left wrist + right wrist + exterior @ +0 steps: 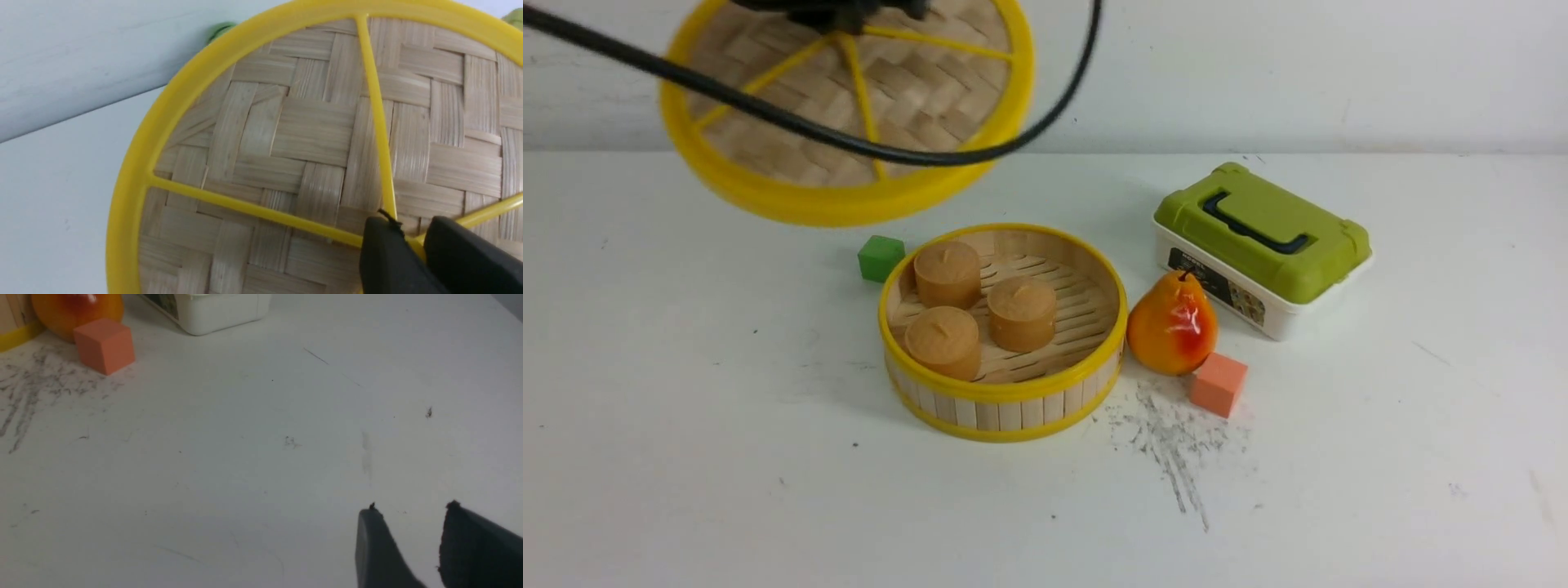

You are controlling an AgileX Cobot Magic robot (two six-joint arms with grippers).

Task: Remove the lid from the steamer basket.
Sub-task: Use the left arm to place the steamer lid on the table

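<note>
The lid (915,90), a woven bamboo disc with a yellow rim and spokes, hangs tilted in the air above and to the left of the steamer basket (1005,408). My left gripper (841,20) is shut on the lid's yellow hub, and its black fingers pinch where the spokes meet (412,239). The lid's weave (286,134) fills the left wrist view. The basket stands uncovered on the table with three brown round cakes (947,273) inside. My right gripper (410,508) stands open over bare table to the right, with nothing between its fingers.
A green cube (880,257) sits behind the basket's left side. An orange pear (1172,327) and a salmon cube (1218,384) lie right of it. A white box with an olive-green lid (1262,245) stands further right. A black cable (768,110) crosses in front of the raised lid.
</note>
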